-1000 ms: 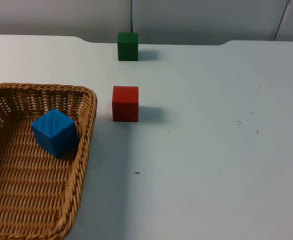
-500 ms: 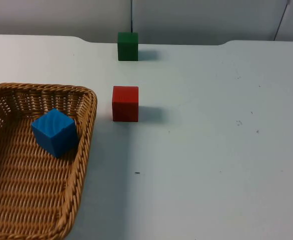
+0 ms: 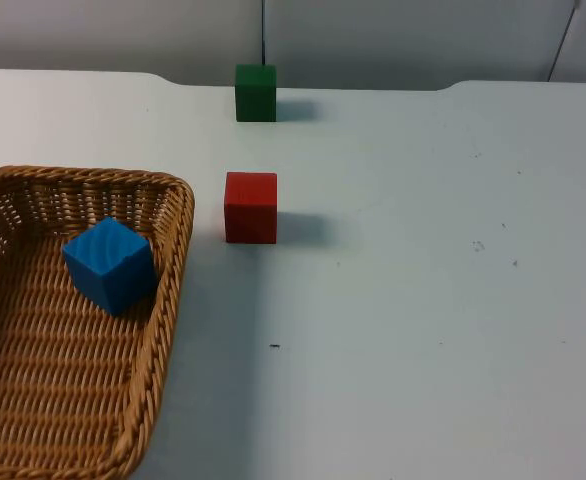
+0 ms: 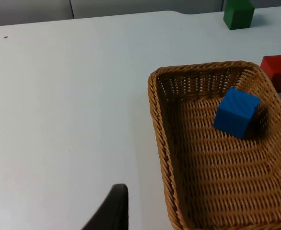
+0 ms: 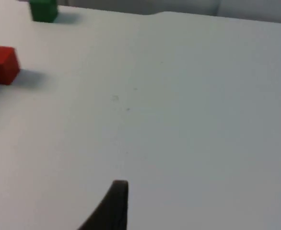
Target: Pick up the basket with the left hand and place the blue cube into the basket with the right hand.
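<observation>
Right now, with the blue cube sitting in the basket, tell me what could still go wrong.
1. The blue cube sits on the basket floor below the rim, but a tilted lift might still tip it out.
2. The red cube stands just beyond that rim; sliding the basket sideways could knock it.
3. The left gripper's fingertip is beside the basket, not on it.

The basket (image 3: 68, 330) sits on the table (image 3: 423, 300) at the near left, and the blue cube (image 3: 109, 264) lies inside it, toward its far right corner — close to the right wall. Just right of the basket's far corner stands the red cube (image 3: 250, 207), apart from the rim. Behind that, near the table's far edge by the partition wall (image 3: 403, 40), stands the green cube (image 3: 256, 92) — roughly in line with the red one.
</observation>
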